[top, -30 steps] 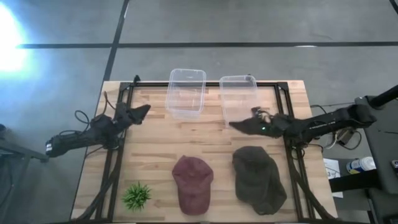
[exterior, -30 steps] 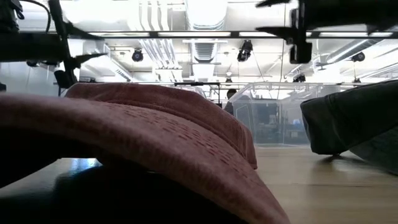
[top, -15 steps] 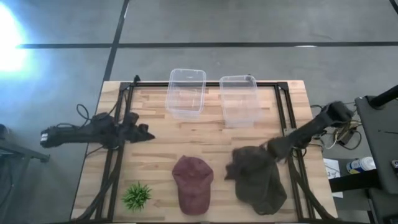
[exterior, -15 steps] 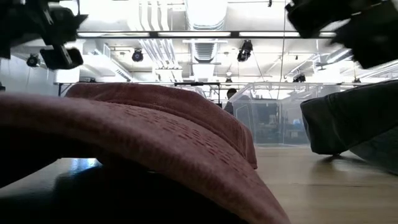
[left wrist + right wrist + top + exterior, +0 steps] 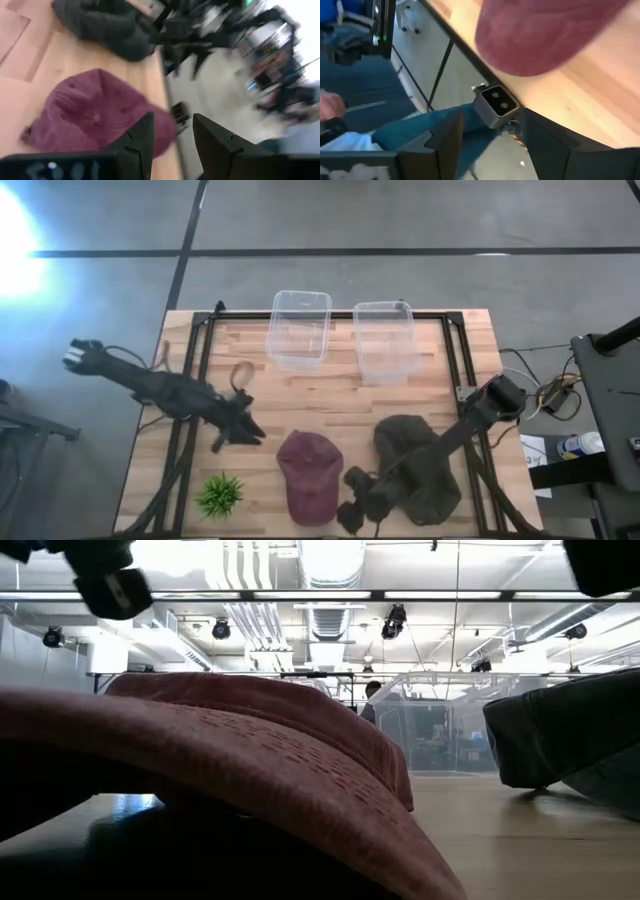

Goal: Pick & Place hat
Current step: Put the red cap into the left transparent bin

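Observation:
A maroon cap (image 5: 308,475) lies crown up on the table's near middle and fills the low view's foreground (image 5: 200,770). A dark grey hat (image 5: 415,465) lies flat to its right. My left gripper (image 5: 245,432) hovers open just left of the maroon cap; its wrist view shows the cap (image 5: 95,115) ahead of the spread fingers (image 5: 172,135). My right gripper (image 5: 352,508) is open at the near edge between the two hats, its arm passing over the dark hat. In the right wrist view the maroon cap's brim (image 5: 545,35) shows beyond the gripper (image 5: 492,145).
Two clear plastic boxes (image 5: 300,328) (image 5: 385,340) stand at the far edge. A small green plant (image 5: 220,495) sits at the near left corner. The low camera (image 5: 495,102) is mounted on the near edge. A person's hand (image 5: 330,105) shows beyond the table.
The left gripper swung from the table's left side toward the near edge and right, ending beside the maroon cap. The right gripper swept from beside the right clear box toward the near edge, over the dark hat, and is still moving between the hats.

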{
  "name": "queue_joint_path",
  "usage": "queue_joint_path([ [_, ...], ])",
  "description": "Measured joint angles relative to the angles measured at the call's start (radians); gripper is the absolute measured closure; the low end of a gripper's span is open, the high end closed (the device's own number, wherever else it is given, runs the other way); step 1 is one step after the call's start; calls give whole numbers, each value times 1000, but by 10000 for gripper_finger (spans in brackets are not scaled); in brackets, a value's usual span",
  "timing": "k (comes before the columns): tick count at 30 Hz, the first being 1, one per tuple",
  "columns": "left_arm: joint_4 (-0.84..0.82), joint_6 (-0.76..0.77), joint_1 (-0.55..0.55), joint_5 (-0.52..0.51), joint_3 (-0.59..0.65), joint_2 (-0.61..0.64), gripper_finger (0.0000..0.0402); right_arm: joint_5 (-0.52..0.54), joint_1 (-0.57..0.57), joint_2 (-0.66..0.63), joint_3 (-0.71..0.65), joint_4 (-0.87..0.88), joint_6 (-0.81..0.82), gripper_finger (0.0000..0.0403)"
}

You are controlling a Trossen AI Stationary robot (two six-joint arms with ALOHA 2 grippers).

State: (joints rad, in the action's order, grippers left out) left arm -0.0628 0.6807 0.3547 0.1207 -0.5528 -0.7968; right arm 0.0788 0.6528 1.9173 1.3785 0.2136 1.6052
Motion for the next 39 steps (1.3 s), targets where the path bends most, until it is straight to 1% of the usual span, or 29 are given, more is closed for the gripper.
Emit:
queue_joint_path([
  [4, -75, -128, 51, -111, -130, -175, 274, -9, 3, 90, 80, 17, -125, 209],
  [7, -184, -174, 54, -130, -213, -300, 274, -31, 2, 132, 117, 14, -191, 209],
  [10, -232, -212, 54, -148, -268, -404, 274, -29, -2, 161, 125, 12, -221, 209],
  [13, -226, -232, 54, -153, -292, -489, 274, -27, -10, 185, 123, 16, -223, 209],
  [17, -226, -234, 53, -154, -295, -592, 274, -23, -34, 213, 124, 9, -213, 209],
  [20, -224, -206, 54, -148, -294, -664, 274, -17, -55, 243, 123, 15, -195, 209],
  [23, -225, -160, 56, -110, -293, -730, 274, -7, -80, 254, 122, 16, -186, 209],
  [25, -223, -131, 63, -68, -294, -764, 273, 22, -101, 256, 118, 16, -189, 209],
  [29, -231, -63, 94, 10, -294, -799, 273, 125, -148, 236, 114, 114, -189, 209],
  [32, -222, 13, 128, 16, -294, -798, 273, 210, -174, 197, 111, 233, -154, 209],
  [34, -208, 76, 145, 17, -294, -789, 273, 237, -184, 164, 111, 304, -127, 209],
  [36, -182, 139, 153, 16, -294, -781, 273, 240, -185, 126, 108, 328, -115, 209],
  [39, -148, 190, 159, -11, -294, -772, 273, 182, -170, 74, 94, 328, -80, 209],
])
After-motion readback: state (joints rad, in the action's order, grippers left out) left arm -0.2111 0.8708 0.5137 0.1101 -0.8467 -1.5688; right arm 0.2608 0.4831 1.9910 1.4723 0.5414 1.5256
